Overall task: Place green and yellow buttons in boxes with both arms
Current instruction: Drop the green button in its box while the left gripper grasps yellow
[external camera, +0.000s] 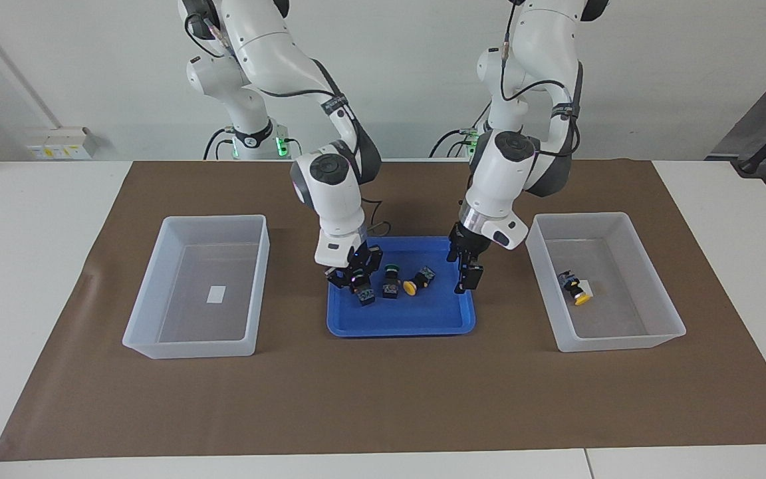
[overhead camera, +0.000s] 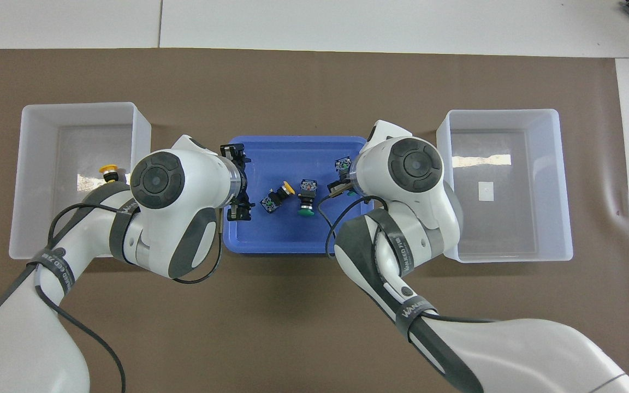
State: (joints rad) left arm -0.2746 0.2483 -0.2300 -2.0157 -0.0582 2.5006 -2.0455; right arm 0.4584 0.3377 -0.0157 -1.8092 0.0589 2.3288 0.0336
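Note:
A blue tray (external camera: 409,319) in the middle holds two green buttons and one yellow button (external camera: 416,283). My right gripper (external camera: 354,279) is down in the tray, closed on one green button (external camera: 364,295). The other green button (external camera: 391,285) lies beside it. My left gripper (external camera: 467,276) hangs open and empty over the tray's edge toward the left arm's end. A second yellow button (external camera: 580,291) lies in the box (external camera: 649,279) at the left arm's end. The box (external camera: 150,293) at the right arm's end holds only its label.
A brown mat (external camera: 383,399) covers the table under the tray and both boxes. From overhead the tray (overhead camera: 292,234) shows the yellow button (overhead camera: 276,196) and a green button (overhead camera: 306,199); the right arm's wrist covers most of the other.

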